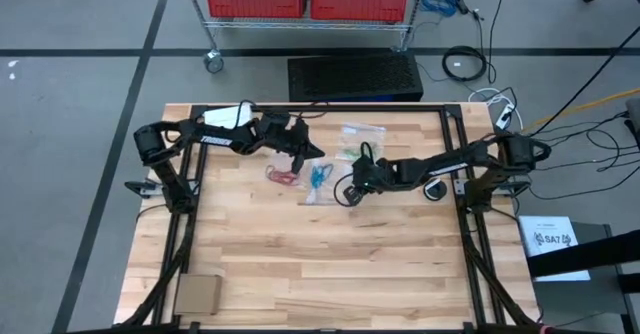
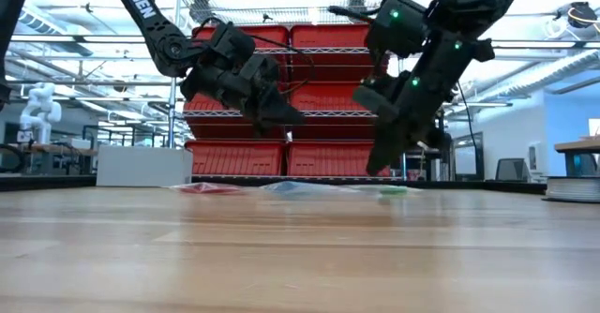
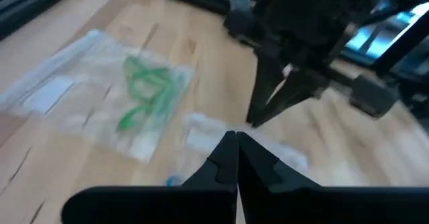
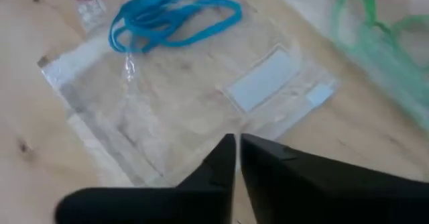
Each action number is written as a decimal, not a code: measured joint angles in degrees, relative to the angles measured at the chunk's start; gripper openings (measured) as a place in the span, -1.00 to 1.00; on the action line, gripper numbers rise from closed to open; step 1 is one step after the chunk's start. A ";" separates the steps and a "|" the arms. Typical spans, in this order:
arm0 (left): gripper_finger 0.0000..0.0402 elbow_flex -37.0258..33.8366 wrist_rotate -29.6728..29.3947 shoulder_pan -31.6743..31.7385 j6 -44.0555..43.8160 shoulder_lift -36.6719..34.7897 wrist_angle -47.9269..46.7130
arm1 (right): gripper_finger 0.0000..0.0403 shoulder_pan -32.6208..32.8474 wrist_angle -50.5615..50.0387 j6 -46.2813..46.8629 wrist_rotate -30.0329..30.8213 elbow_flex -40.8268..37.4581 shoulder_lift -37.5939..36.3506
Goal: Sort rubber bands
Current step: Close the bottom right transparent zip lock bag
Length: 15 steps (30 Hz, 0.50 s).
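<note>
White capital letters run along the dark link of the left arm (image 2: 150,15) in the low view; only the ending "OSSEN" can be read, the start being cut off by the frame edge. In the high view the same arm carries a small white marking near its forearm, too small to read. A white sheet of paper (image 1: 553,242) lies on a dark stand beside the right edge of the table (image 1: 320,274); it bears dark print that seems to read "SA7", followed by a small mark that cannot be made out. No other writing is legible.
</note>
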 joint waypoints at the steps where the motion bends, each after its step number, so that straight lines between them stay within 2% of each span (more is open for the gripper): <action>1: -0.99 0.00 0.53 0.14 -0.45 0.00 1.31 | -0.89 0.21 -0.31 -1.13 0.44 0.02 -0.66; 3: -0.99 -0.01 1.60 0.27 -1.75 0.00 3.25 | -0.96 0.25 -1.32 -3.37 0.63 -0.07 -1.86; 5: -0.99 -0.02 2.74 0.37 -2.23 0.00 4.79 | -0.95 0.25 -1.65 -3.96 -0.01 -0.09 -3.00; 9: -0.99 -0.02 3.00 0.37 -2.73 0.00 5.63 | -0.93 0.64 -3.85 -0.42 -2.50 -0.07 -3.95; 12: -0.99 -0.02 2.98 0.37 -1.95 0.00 5.42 | -0.86 1.43 -3.46 0.59 -2.46 -0.07 -3.76; 15: -0.99 -0.02 2.94 0.18 -1.67 0.00 5.05 | -0.70 1.87 -3.71 4.08 -2.44 -0.07 -3.54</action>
